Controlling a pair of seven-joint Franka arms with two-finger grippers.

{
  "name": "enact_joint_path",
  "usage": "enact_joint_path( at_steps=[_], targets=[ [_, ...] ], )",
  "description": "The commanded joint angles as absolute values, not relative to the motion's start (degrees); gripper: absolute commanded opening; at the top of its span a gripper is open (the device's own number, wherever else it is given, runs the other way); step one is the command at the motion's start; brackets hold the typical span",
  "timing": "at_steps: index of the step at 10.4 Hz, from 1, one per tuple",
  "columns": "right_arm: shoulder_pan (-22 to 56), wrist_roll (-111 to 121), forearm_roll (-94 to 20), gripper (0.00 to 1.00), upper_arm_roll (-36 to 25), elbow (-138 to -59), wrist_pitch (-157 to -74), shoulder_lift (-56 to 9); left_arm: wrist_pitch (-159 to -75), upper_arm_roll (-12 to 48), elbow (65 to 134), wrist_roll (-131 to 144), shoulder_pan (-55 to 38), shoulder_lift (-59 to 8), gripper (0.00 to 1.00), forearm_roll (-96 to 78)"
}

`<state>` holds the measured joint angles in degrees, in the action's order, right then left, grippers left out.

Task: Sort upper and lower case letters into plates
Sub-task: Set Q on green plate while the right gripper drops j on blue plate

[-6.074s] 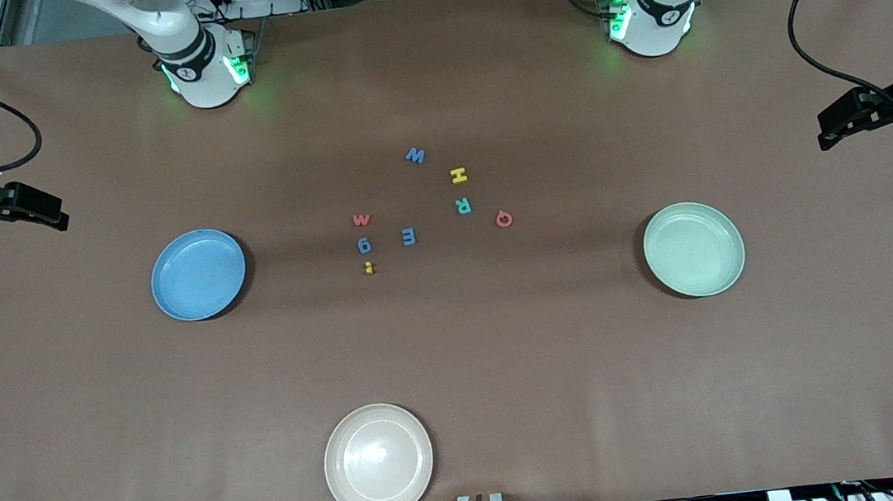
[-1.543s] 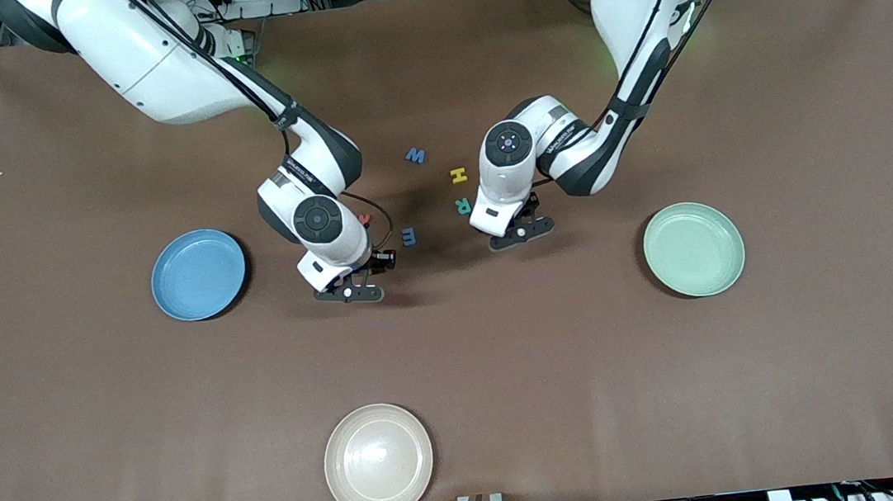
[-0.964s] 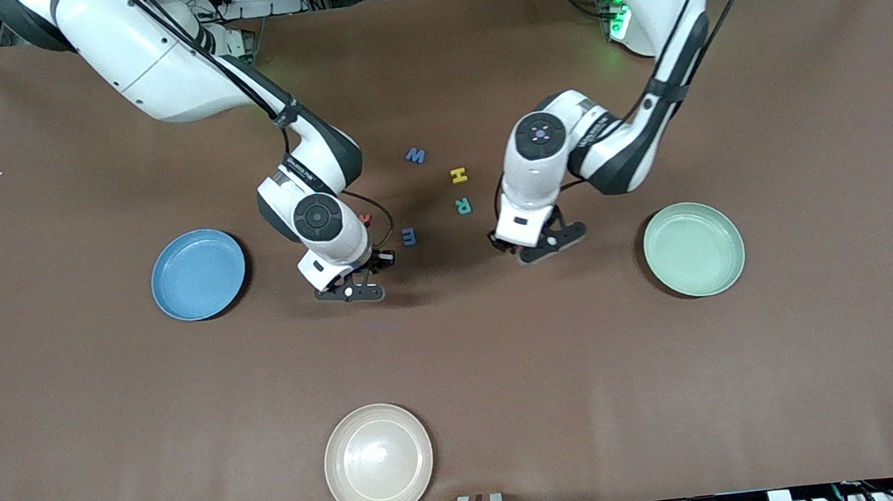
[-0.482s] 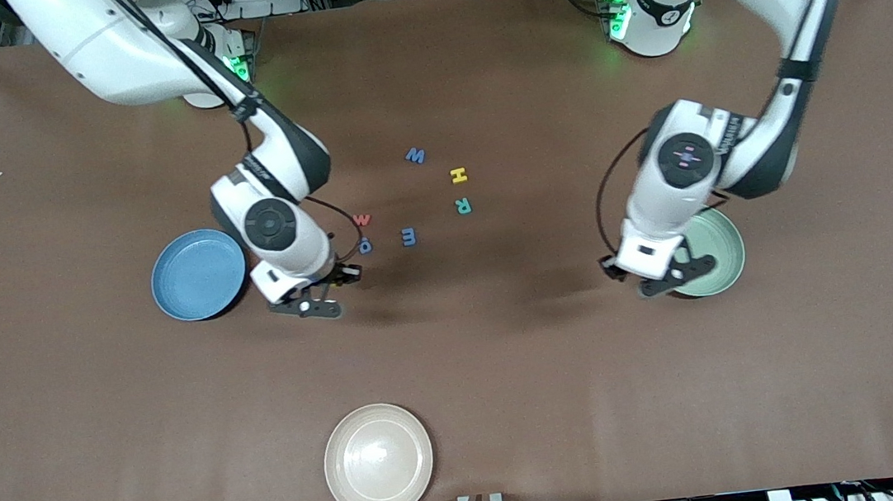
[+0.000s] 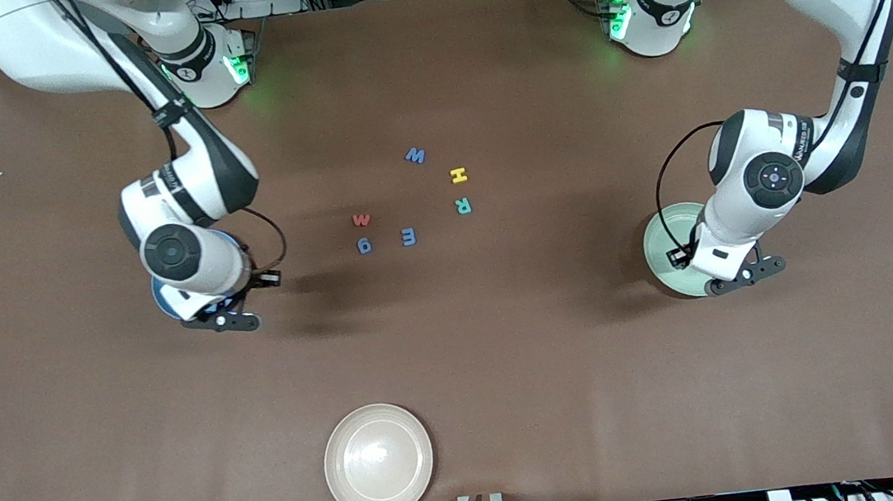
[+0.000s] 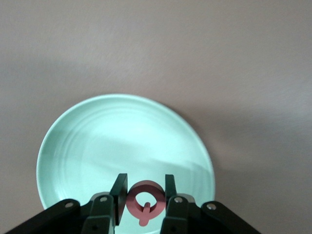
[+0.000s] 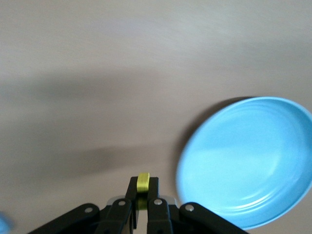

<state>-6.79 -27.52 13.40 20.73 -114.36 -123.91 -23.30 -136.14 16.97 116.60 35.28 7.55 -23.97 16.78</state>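
Observation:
My left gripper (image 6: 143, 189) is shut on a red-pink letter Q (image 6: 144, 197) and hangs over the pale mint green plate (image 6: 112, 141). In the front view that gripper (image 5: 744, 276) is over the plate's (image 5: 672, 247) rim. My right gripper (image 7: 143, 191) is shut on a small yellow letter (image 7: 143, 179), held edge-on just beside the blue plate (image 7: 248, 161). From the front, the right gripper (image 5: 220, 320) and wrist hide most of the blue plate (image 5: 161, 301). Blue W (image 5: 415, 155), yellow H (image 5: 458, 175), teal R (image 5: 462, 206), red w (image 5: 361, 220), blue g (image 5: 364, 245) and blue m (image 5: 409, 237) lie mid-table.
A cream-white plate (image 5: 378, 460) sits near the table edge closest to the front camera. The brown tabletop (image 5: 506, 344) stretches bare between it and the letters.
Both arms have swung away from the letter cluster, each carrying a letter. The right gripper has moved to the blue plate, and the left gripper to over the mint plate.

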Motion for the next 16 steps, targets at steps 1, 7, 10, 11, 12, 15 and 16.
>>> enact_joint_path(
  at_steps=[1, 7, 10, 11, 12, 15, 16],
  targets=[
    [-10.46, -19.44, 12.83, 0.0, 18.12, -125.22, -132.07, -18.19, -135.88, 17.84, 118.3, 35.51, 9.14, -22.41, 0.98, 18.98],
    [-11.86, -14.5, 12.75, 1.0, 14.07, -128.06, -136.76, -18.72, -133.77, 28.97, 113.83, 44.61, 8.53, -21.44, 1.0, 18.9],
    [-11.52, -14.59, 12.66, 1.0, 13.97, -121.86, -126.45, -17.67, -133.77, 36.81, 112.59, 55.43, 7.91, -21.53, 1.0, 18.98],
    [-10.73, -15.02, 12.66, 1.0, 14.15, -117.38, -120.47, -17.93, -133.68, 37.52, 112.59, 57.98, 6.69, -21.45, 1.0, 19.07],
    [-9.94, -15.03, 11.61, 1.0, 14.15, -114.12, -117.02, -18.02, -133.68, 37.62, 112.59, 60.62, 4.33, -21.45, 1.0, 19.07],
    [-7.92, -15.03, 8.97, 1.0, 14.24, -105.49, -110.23, -18.19, -132.98, 37.62, 112.5, 65.64, -0.51, -21.53, 1.0, 20.12],
    [-7.13, -15.81, 8.88, 1.0, 14.33, -104.6, -109.87, -18.19, -132.98, 37.62, 111.19, 68.44, -2.62, -22.23, 1.0, 20.56]
  ],
)
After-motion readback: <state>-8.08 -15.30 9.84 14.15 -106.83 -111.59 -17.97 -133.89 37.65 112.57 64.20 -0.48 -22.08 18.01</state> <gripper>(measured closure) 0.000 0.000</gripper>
